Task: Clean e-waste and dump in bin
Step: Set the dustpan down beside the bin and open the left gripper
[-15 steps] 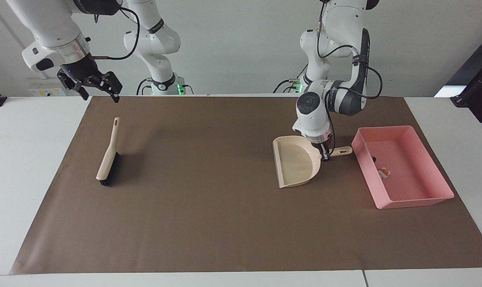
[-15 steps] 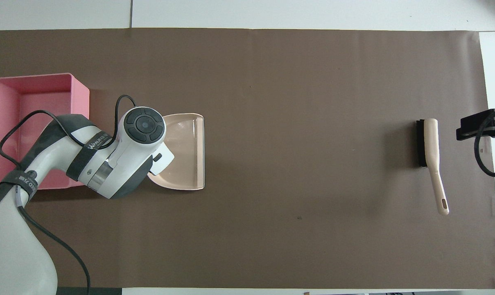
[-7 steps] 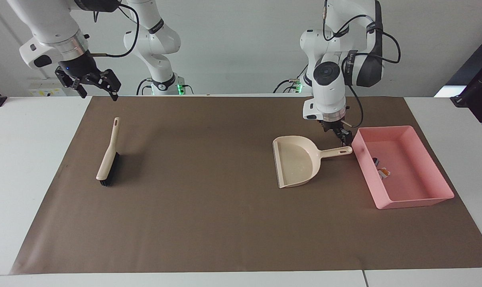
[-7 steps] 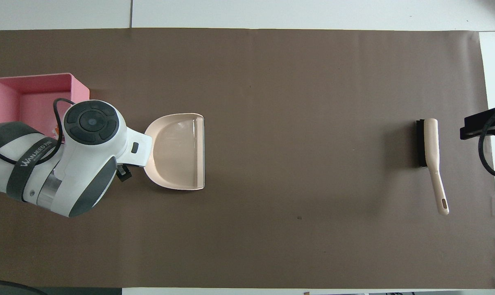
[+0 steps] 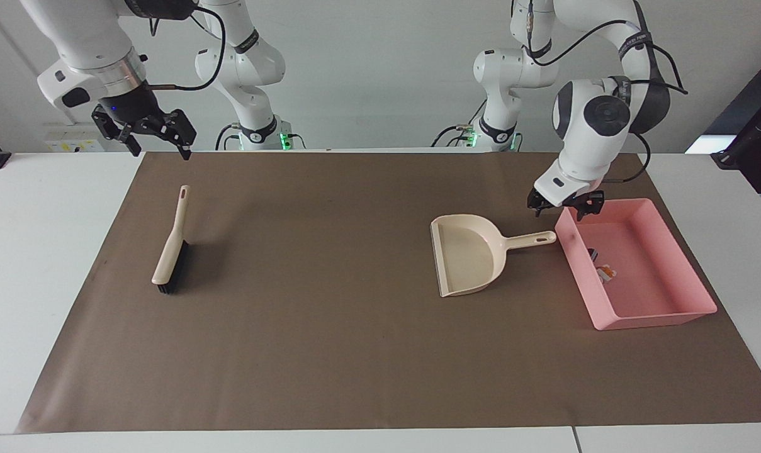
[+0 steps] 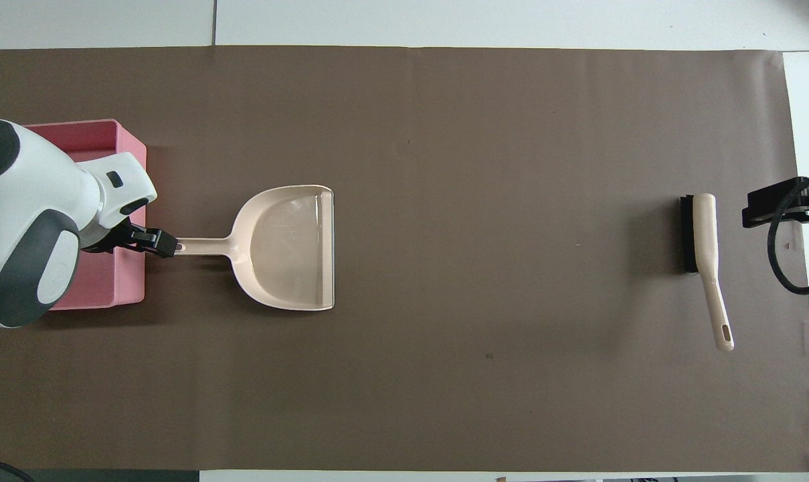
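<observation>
The pink bin [image 5: 660, 318] sits at the left arm's end of the brown mat; its wall [image 6: 113, 289] also shows in the overhead view. Two tiny e-waste parts lie in it, a white piece [image 5: 605, 273] and a dark piece [image 5: 593, 253]; the arm hides them from above. My left gripper [image 5: 560, 210] [image 6: 140, 240] hangs open and empty over the bin's robot-side corner, just off the tip of the dustpan's handle. My right gripper [image 5: 158, 150] [image 6: 771, 204] waits open, raised over the mat's edge near the brush.
A beige dustpan [image 5: 469, 255] [image 6: 290, 249] lies flat on the mat beside the bin, handle pointing at it. A beige brush with black bristles [image 5: 169, 251] [image 6: 702, 234] lies at the right arm's end of the mat.
My left gripper opened and let go of the dustpan's handle, then rose and swung toward the bin. The dustpan stays flat where it was. The right gripper barely shifted.
</observation>
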Controlling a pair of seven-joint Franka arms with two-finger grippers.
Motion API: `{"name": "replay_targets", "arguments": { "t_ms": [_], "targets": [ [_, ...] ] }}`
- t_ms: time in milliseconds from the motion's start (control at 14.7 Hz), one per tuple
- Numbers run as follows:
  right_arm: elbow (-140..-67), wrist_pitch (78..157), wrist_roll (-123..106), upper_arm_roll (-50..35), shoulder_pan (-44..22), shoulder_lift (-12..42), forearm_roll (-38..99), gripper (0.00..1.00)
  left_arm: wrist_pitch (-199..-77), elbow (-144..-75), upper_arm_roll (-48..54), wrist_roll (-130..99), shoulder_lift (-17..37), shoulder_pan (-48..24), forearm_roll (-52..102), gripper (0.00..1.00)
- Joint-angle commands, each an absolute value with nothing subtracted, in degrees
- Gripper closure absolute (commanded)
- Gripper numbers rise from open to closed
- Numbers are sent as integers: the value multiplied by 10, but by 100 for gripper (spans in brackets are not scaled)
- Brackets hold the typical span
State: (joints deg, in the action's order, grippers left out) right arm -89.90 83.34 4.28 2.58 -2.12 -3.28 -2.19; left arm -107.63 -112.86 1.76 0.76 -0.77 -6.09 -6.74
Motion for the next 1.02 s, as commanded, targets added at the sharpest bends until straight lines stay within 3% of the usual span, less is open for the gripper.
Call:
{"name": "replay_targets", "arguments": {
  "t_ms": [0,476,952],
  "targets": [
    [-892,837,33,24,-21,-28,-31,0,-1028,-1050,20,-21,-4,-29,-16,2],
    [-891,838,37,24,-21,-28,-31,0,-883,-883,15,-22,9,1,9,2],
    [-891,827,40,25,-20,-28,-21,0,-850,-910,6,-20,-21,4,5,2]
  ]
}}
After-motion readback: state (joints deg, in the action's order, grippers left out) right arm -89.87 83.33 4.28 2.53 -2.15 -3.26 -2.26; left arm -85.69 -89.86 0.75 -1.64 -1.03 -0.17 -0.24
